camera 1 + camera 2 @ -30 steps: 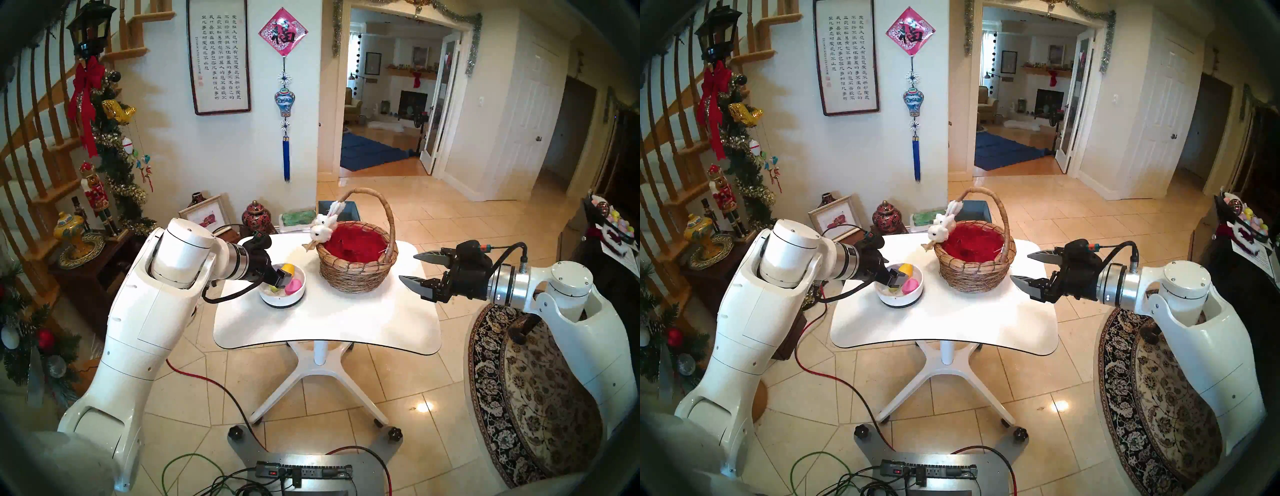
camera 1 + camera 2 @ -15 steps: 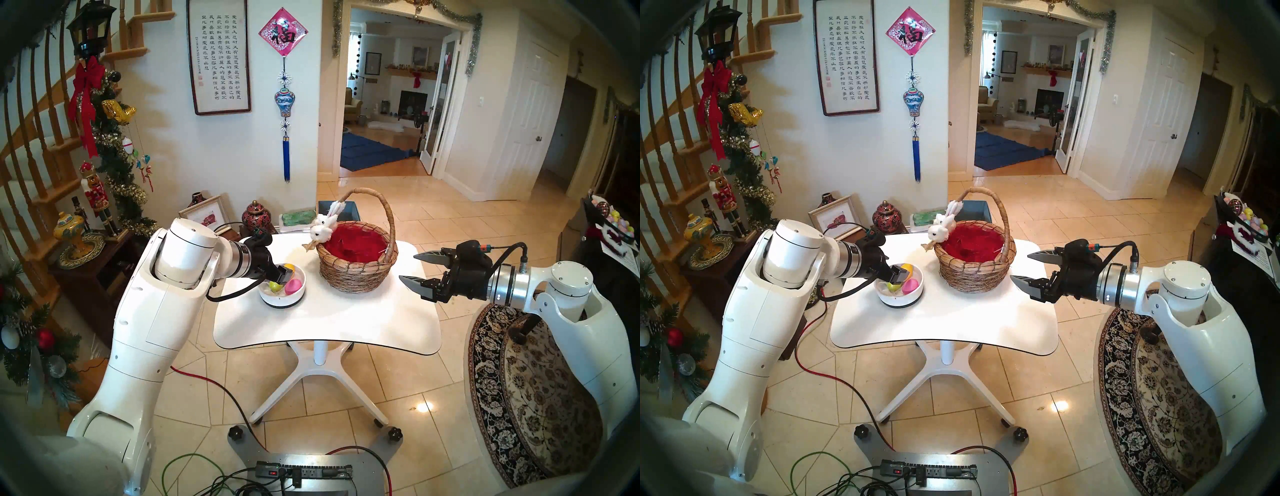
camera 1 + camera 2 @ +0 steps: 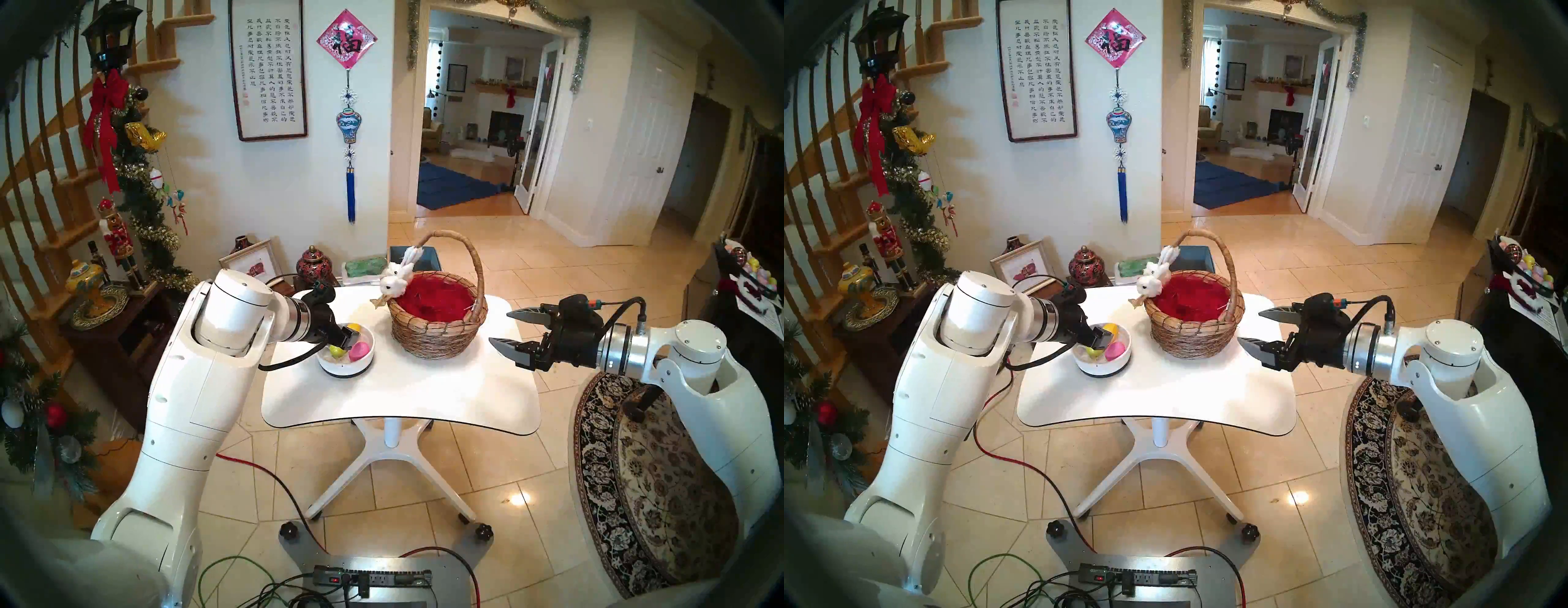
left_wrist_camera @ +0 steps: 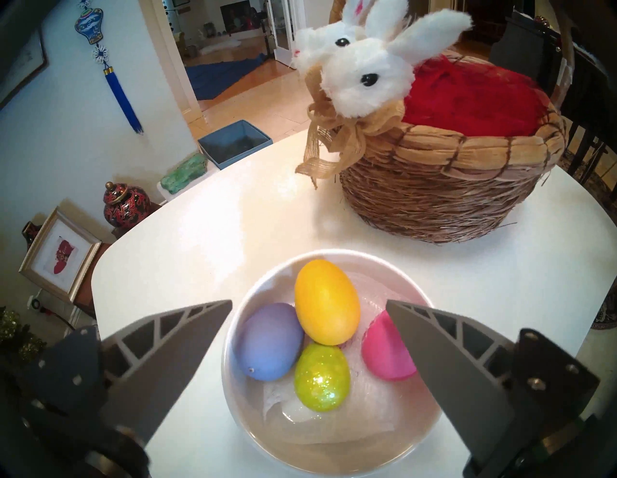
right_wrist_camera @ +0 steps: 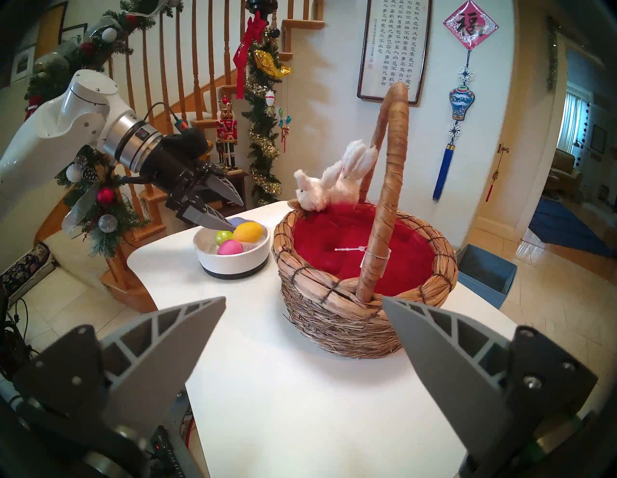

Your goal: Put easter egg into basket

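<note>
Several Easter eggs lie in a shallow white bowl (image 4: 253, 434) on the table's left side: a yellow egg (image 4: 327, 302), a purple egg (image 4: 268, 342), a glittery green egg (image 4: 322, 380) and a pink egg (image 4: 384, 353). My left gripper (image 4: 309, 302) hovers open just over the bowl, its fingers either side of the eggs and holding nothing. The wicker basket (image 3: 432, 335), with red lining and a white plush bunny (image 3: 396, 282) on its rim, stands to the bowl's right. At the table's right edge my right gripper (image 3: 499, 327) stays open and empty, pointing at the basket (image 5: 334, 320).
The white pedestal table (image 3: 403, 395) is small. The basket's tall handle (image 3: 477, 263) arches over its opening. A blue box (image 4: 233, 143), a red jar (image 4: 125, 203) and a framed picture (image 4: 60, 253) sit beyond the table's far left edge. A patterned rug (image 3: 645, 467) lies on the right.
My left arm has swung a little to the right and its gripper has shifted slightly over the bowl, uncovering the green egg in the head views. The right arm has not moved.
</note>
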Controlling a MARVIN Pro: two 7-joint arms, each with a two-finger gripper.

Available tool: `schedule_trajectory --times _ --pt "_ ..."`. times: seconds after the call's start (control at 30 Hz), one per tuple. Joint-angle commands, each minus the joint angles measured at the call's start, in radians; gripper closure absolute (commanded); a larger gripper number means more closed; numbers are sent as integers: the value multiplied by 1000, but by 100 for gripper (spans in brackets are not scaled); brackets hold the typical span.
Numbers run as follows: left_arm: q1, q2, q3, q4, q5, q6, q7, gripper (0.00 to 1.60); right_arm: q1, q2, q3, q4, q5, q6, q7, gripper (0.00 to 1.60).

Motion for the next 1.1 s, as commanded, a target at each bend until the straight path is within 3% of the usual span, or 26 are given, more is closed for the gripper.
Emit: schedule_trajectory --times 0.0,0.57,1.07 --pt "-28 -35 -8 12 31 -2 -46 0 -1 3 5 -2 0 -1 1 0" --pt "-30 -72 -32 26 66 -2 -94 0 -1 4 5 -2 1 -2 1 0" --pt "-16 -63 -26 18 54 -2 -111 3 -1 5 4 -1 1 -2 0 0"
